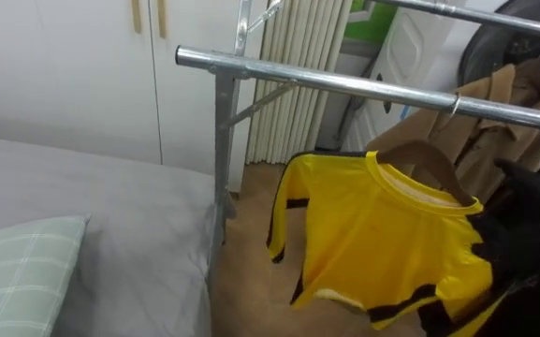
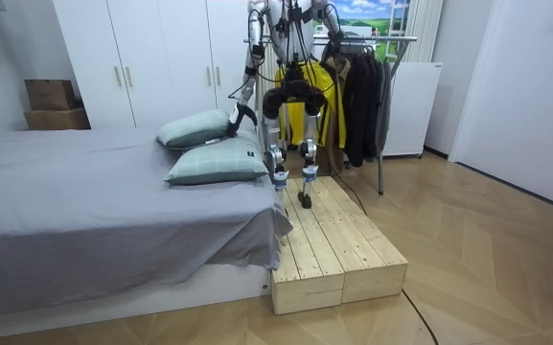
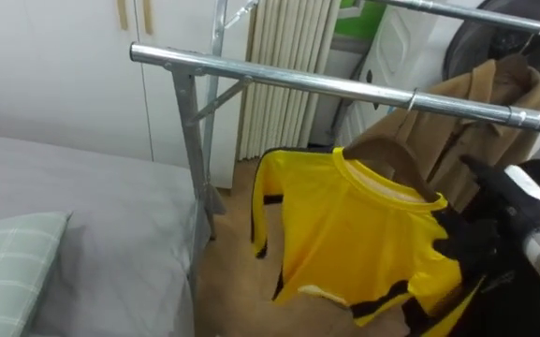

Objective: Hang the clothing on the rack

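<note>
One yellow shirt [image 3: 363, 234] on hanger [image 3: 382, 150], shoulders along rail [image 3: 288, 80]; right robot hand [image 3: 494, 220] grip unclear.

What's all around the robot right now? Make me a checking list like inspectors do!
Surface: wooden platform beside the grey bed; the robot stands on it, facing the rail.
Job's things: yellow shirt on a wooden hanger; its hook seems to sit over the rail.
Clutter: pillows on the bed; boxes by the wardrobe.
Hands: right hand at the shirt's shoulder; left hand low, near the pillows.
Cables: a black one on the floor beside the platform.
Surroundings: beige coat and dark coats hanging alongside.
</note>
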Robot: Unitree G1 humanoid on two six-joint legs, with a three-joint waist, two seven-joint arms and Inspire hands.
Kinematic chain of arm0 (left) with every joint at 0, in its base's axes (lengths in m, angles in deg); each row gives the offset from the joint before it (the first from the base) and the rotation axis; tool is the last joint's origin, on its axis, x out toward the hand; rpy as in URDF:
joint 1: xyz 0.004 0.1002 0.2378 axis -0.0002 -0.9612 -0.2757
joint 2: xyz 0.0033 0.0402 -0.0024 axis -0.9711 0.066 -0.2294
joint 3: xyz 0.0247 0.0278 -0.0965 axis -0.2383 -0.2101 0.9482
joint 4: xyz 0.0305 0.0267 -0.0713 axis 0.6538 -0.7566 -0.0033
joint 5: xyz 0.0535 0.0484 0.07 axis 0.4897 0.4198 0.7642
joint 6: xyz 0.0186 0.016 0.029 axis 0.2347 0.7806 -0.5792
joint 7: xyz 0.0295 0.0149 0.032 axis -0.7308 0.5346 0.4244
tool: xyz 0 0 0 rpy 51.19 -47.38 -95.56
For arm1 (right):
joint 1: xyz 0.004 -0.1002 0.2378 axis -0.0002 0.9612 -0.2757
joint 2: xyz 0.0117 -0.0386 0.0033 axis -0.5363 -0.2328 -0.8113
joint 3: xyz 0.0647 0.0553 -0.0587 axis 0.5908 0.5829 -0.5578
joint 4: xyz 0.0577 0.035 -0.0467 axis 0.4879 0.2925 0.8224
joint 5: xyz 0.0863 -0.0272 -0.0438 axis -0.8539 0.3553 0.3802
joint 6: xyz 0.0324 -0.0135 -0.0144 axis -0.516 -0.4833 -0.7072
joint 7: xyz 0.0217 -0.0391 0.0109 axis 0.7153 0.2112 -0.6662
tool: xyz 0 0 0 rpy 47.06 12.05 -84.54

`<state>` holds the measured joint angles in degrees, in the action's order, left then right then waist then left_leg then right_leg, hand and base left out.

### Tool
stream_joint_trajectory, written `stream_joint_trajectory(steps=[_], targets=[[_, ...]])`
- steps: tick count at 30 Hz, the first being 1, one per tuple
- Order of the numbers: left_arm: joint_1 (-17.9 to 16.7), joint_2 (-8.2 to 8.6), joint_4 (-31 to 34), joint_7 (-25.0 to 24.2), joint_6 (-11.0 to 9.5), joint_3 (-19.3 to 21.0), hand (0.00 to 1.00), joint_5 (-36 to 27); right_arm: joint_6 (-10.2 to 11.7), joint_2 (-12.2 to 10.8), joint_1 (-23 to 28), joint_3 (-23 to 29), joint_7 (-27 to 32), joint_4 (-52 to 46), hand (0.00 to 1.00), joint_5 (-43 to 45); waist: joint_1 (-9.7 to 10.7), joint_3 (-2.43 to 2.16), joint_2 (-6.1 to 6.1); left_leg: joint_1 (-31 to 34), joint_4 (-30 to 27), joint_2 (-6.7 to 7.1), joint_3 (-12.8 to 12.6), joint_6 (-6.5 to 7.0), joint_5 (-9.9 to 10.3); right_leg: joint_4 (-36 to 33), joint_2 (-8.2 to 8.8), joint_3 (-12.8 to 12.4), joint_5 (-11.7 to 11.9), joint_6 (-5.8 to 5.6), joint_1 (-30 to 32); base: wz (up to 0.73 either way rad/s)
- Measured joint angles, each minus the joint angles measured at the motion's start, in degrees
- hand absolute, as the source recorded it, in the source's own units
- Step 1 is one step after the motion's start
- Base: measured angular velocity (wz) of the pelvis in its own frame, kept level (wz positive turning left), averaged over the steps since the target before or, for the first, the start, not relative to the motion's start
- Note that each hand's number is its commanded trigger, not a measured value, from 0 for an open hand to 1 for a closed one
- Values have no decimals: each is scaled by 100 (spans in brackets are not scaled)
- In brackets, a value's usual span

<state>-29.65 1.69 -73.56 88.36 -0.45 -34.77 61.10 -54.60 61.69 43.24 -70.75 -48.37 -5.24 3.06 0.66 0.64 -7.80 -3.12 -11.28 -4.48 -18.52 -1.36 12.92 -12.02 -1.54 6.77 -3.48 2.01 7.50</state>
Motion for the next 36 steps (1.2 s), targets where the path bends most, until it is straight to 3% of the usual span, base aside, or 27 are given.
stream_joint_trajectory(steps=[6, 18, 23, 27, 31, 33, 35, 36], targets=[[1, 83, 1, 2, -260, -42, 0, 61, 141, -14, 536, 167, 387, -129, 0, -27, 118, -1, 9, -51, 14, -38, -167, -37, 23, -59, -70, -184, 4, 6, 26, -16], [-5, 103, -1, -1, -299, -16, 0, 59, 229, -161, 1176, 235, 1036, -133, 0, -343, 149, 14, 72, -254, 104, -92, -330, -101, 36, -55, -221, -441, 6, 18, -49, -10], [-21, 113, -4, -24, -337, -16, 0, 60, 251, -549, 1602, 321, 1102, -171, 0, -486, 148, 15, 79, -252, 112, -92, -353, -104, 44, -51, -224, -453, 5, 19, -43, -2], [-57, 144, 5, -29, -350, -71, 0, 25, 250, -1021, 1996, 316, 1096, -200, 0, -511, 161, -1, 146, -250, 140, -88, -344, -104, 42, -39, -222, -446, 5, 19, -35, 0], [-53, 153, -58, -27, -365, -429, 0, -139, 251, -1312, 2261, -19, 1092, -127, 0, -1009, 144, -14, 323, -257, 154, -69, -339, -102, 43, -40, -207, -450, 2, 16, -36, 0], [-60, 153, -70, -32, -383, -474, 0, -230, 253, -1522, 2383, -262, 1088, -25, 0, -1358, 95, -20, 354, -284, 162, -76, -346, -102, 42, -33, -217, -453, 2, 15, -58, 0], [-53, 162, -298, -99, -555, -555, 0, -306, 283, -1743, 2388, -517, 1014, 337, 0, -1691, 62, -13, 391, -357, 185, -85, -358, -104, 42, -11, -237, -475, -1, 16, -97, -3], [-42, 186, -509, -149, -642, -642, 0, -306, 330, -1843, 2388, -704, 936, 691, 0, -1933, 63, -41, 435, -371, 187, -88, -335, -106, 43, 37, -241, -462, -2, 18, -147, 3]])
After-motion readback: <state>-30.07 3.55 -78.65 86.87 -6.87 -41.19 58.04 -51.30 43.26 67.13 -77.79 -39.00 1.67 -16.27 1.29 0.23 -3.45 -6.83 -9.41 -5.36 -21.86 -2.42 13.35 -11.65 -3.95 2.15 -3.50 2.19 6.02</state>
